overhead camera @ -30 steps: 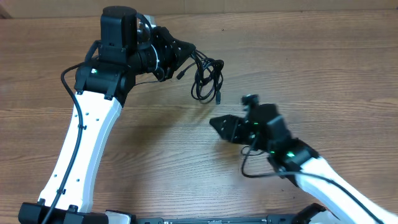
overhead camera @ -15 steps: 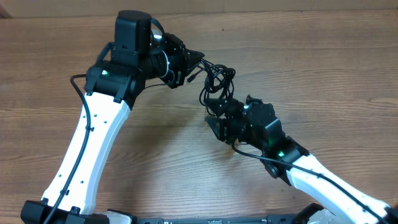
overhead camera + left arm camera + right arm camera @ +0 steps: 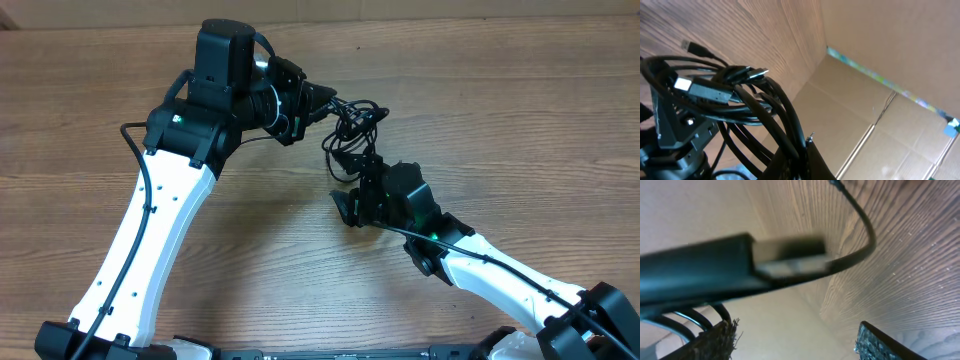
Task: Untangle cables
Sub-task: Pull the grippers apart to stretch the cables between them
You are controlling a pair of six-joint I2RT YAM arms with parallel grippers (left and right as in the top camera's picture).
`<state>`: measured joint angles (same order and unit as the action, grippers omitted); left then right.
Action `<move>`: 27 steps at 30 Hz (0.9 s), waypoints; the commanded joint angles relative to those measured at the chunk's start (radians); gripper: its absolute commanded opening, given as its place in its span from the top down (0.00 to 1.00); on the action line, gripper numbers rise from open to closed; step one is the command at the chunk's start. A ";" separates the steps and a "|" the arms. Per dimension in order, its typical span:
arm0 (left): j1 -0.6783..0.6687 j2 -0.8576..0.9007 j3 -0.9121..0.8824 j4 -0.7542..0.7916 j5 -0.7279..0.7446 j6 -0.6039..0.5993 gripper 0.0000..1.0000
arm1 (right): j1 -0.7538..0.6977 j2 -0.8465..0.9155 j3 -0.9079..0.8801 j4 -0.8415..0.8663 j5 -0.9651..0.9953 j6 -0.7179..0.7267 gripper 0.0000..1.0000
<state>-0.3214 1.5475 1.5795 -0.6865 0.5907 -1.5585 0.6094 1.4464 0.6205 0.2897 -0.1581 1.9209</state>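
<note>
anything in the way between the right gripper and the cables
Nothing visible. The right gripper is open right at the cables, a plug just ahead of its fingers; the left gripper holds them up.

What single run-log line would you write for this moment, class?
left gripper: shut on tangled bundle of thin black cables | right gripper: open, close to bundle's metal-tipped plug | status: not yet untangled

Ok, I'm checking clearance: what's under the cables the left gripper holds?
The right gripper, jaws open by a plug dangling from the cables. It covers the wooden table directly beneath.
</note>
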 commanded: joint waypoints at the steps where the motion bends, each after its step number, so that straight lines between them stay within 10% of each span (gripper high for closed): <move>1: 0.002 -0.027 0.026 0.006 -0.105 -0.020 0.96 | -0.007 -0.018 0.003 -0.042 -0.052 -0.048 0.23; 14: -0.003 -0.027 0.026 -0.088 -0.223 -0.266 0.96 | -0.060 -0.209 0.003 -0.166 -0.157 0.026 0.05; 27: -0.047 -0.027 0.026 -0.090 -0.202 -0.410 0.96 | -0.015 -0.097 0.003 -0.066 -0.169 0.217 0.12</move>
<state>-0.3542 1.5475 1.5795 -0.7860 0.3805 -1.9053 0.5751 1.3312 0.6205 0.2173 -0.3176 2.0228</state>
